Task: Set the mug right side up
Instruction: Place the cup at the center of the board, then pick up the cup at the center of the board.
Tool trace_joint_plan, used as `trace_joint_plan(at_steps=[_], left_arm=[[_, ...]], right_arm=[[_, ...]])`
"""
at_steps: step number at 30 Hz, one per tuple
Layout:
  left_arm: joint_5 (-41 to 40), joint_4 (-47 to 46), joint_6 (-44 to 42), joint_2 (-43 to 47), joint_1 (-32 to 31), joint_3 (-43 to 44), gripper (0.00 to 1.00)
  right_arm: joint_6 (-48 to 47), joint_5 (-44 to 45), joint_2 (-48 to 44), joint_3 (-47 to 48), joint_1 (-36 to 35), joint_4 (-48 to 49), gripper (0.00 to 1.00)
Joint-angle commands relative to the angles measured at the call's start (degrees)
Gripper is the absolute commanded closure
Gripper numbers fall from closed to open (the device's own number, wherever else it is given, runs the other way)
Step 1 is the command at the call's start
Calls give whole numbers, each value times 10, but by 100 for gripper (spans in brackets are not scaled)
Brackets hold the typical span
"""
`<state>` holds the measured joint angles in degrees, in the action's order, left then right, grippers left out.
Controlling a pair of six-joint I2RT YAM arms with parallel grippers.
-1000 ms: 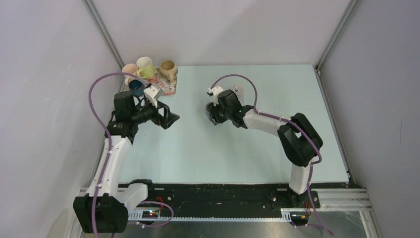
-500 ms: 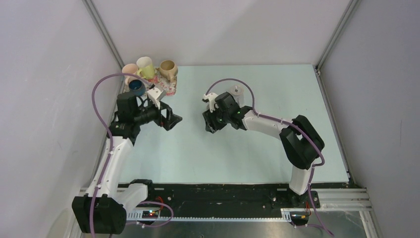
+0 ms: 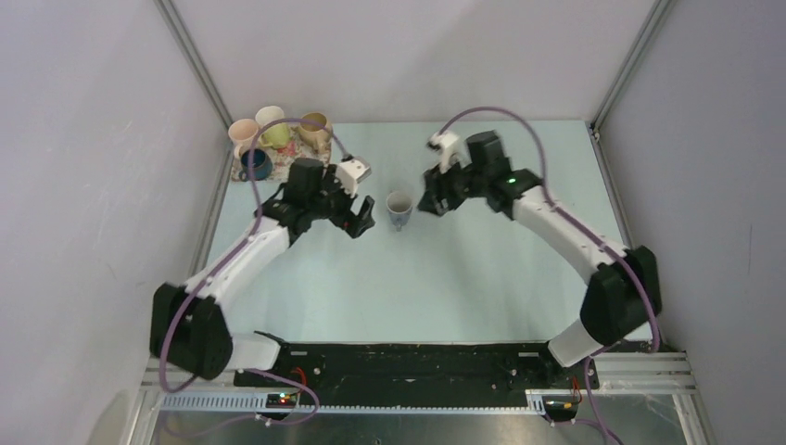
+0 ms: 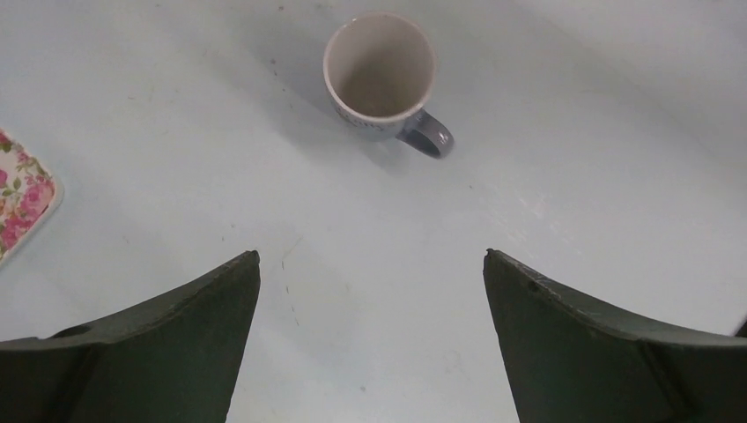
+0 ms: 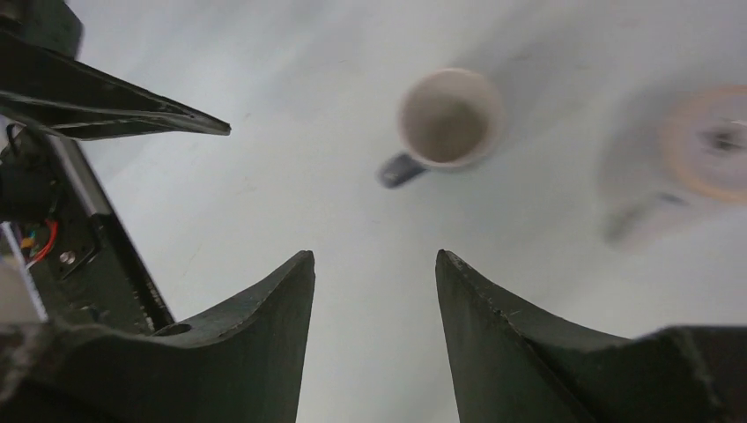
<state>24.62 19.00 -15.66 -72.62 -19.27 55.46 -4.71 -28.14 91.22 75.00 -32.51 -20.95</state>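
Observation:
The mug (image 3: pixel 399 206) stands upright on the pale table, mouth up, in the middle between my two arms. It is white inside with a grey-blue handle (image 4: pixel 432 138). In the left wrist view the mug (image 4: pixel 380 75) sits ahead of my left gripper (image 4: pixel 372 256), which is open wide and empty. The right wrist view also has the mug (image 5: pixel 449 119) ahead of my right gripper (image 5: pixel 374 256), open with nothing between its fingers. From above, the left gripper (image 3: pixel 363 218) is just left of the mug and the right gripper (image 3: pixel 432 199) just right of it, neither touching.
A floral tray (image 3: pixel 310 159) sits at the back left with several other mugs (image 3: pixel 315 125) on and beside it, a blue one (image 3: pixel 257 165) at the front. Its corner (image 4: pixel 22 198) shows at the left wrist view's edge. Walls enclose the table on three sides.
Both arms have swung to the right. The right gripper has opened and pulled away to the right, and the mug now stands free and upright between the grippers.

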Motion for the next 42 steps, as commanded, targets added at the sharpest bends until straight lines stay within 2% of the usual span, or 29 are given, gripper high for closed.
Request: trace_joint_plan(at_steps=[1, 3, 7, 11, 17, 25, 32, 34, 37, 39, 42], left_arm=[[-106, -23, 19, -100, -46, 81, 0], [-98, -26, 57, -143, -58, 108, 0], [-86, -41, 118, -211, -77, 150, 0], [-103, -54, 150, -252, -103, 169, 0], [-141, -65, 181, -282, -132, 177, 1], [-152, -65, 202, -322, -137, 192, 15], [-181, -65, 205, -327, -138, 184, 18], [-188, -64, 197, -327, -138, 183, 24], [-193, -65, 190, -330, -137, 187, 40], [-193, -65, 188, -332, -136, 190, 44], [-190, -64, 187, -336, -136, 191, 41]], right_arm=[[-39, -31, -65, 18, 86, -85, 42], [-28, -35, -83, -4, 140, -84, 41], [-18, -40, -136, -82, 191, -39, 33], [-14, -50, -166, -118, 215, -5, 30], [-7, -62, -163, -135, 235, 6, 30], [16, -88, -161, -149, 263, 20, 30], [21, -95, -158, -154, 272, 28, 30], [23, -96, -155, -154, 271, 29, 31], [25, -97, -152, -155, 271, 30, 31], [26, -98, -153, -156, 273, 31, 31], [27, -100, -156, -158, 274, 33, 31]])
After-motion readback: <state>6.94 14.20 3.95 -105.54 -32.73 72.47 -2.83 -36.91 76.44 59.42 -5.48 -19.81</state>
